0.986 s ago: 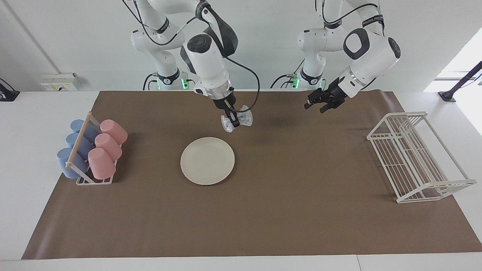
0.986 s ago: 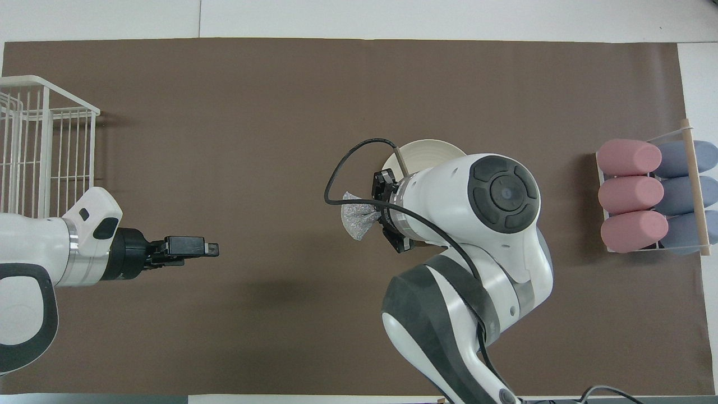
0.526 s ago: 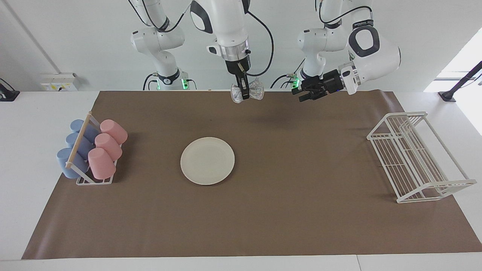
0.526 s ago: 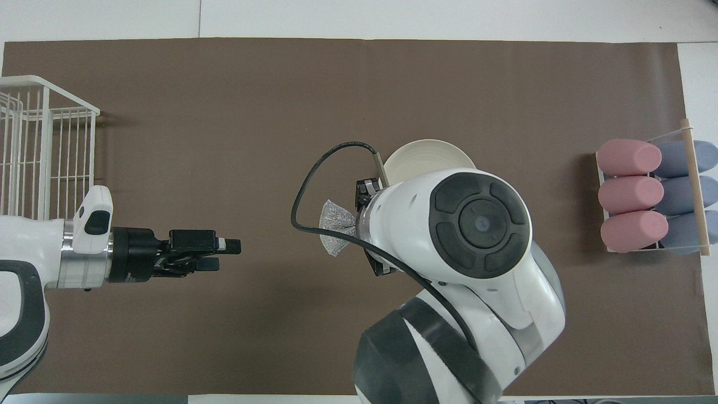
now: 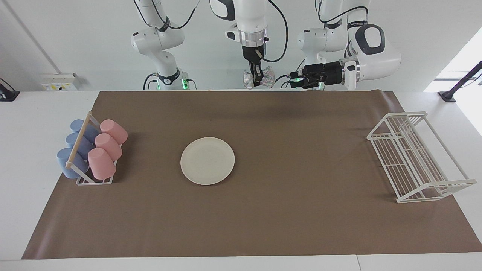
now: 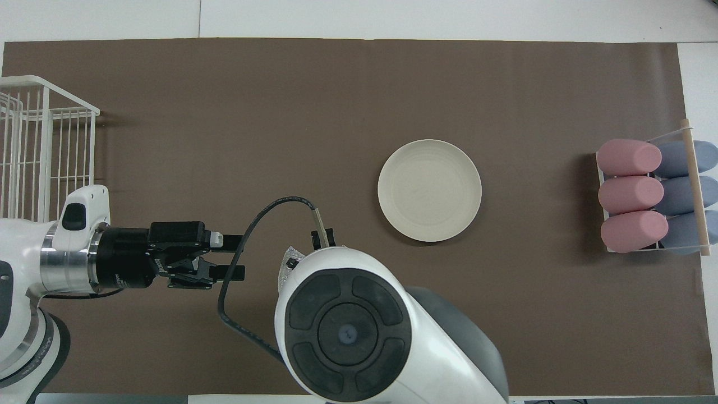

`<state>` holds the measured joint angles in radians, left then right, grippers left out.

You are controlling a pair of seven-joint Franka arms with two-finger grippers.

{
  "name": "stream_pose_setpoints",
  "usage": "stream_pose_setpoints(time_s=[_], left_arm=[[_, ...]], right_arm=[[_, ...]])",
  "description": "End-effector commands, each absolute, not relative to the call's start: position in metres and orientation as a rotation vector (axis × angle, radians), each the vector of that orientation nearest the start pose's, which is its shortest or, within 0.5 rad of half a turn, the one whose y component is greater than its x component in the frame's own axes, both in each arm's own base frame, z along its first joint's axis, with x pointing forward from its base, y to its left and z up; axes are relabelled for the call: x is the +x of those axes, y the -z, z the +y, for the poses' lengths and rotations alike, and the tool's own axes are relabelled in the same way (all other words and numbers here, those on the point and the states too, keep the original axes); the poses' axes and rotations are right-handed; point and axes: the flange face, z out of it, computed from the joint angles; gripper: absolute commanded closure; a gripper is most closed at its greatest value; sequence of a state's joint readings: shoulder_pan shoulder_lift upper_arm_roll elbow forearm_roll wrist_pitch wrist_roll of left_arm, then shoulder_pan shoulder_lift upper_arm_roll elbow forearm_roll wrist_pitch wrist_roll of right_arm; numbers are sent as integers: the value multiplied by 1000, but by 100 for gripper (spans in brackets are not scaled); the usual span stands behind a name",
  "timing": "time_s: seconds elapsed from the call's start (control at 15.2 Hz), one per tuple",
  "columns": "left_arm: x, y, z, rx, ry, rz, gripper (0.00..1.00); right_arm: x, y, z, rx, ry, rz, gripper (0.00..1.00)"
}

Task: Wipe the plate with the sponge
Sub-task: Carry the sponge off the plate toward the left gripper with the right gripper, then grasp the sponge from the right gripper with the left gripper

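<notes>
Brown paper is covering the counter (image 5: 22, 113), carrying one plate (image 5: 207, 160), one cup rack (image 5: 94, 180) with three pink cups (image 5: 108, 142) and three blue cups (image 5: 71, 158), and one wire rack (image 5: 416, 158). Two grippers are hanging high. The right gripper (image 5: 257, 79) is clenching its fingers on the sponge (image 5: 268, 75), well above the plate and apart from it. The left gripper (image 5: 307, 75), just beside the sponge, is keeping its fingers spread, grasping nothing.

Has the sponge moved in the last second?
Yes. The right gripper, shut on the sponge, has carried it up and back toward the robots, away from the plate, which lies where it was.
</notes>
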<state>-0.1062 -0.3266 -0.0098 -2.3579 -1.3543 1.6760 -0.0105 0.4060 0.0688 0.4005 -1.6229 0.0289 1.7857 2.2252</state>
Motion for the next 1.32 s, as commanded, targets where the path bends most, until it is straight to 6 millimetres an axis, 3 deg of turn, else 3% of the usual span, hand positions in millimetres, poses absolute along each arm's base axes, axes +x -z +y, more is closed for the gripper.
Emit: stream_pose_setpoints(time_s=[0.0,0.39,0.53,0.59,0.66,0.85,0.92,1.25], left_arm=[[418,-495,-162,1789,453,338,0],[415,-486,-183,1800,503,405,0],[414,-486,-186,1801,514,434,5],[415,-486,-187,1788,524,462,11],[414,-486,-189,1777,535,480,26],[410,-485,-197,1779,568,496,86],[409,-485,-197,1776,577,505,100],[408,-489,-197,1767,607,529,100]], right_arm=[[415,-582,422,-2294,-42,2012,100],[416,-581,421,-2303,-26,2007,100],[416,-581,421,-2304,-26,2008,100],[415,-582,421,-2305,-24,2005,100],[416,-582,421,-2303,-24,2007,100],[416,-582,421,-2305,-23,2005,100],[416,-582,420,-2306,-14,2004,100],[418,-583,419,-2306,-2,2002,100]])
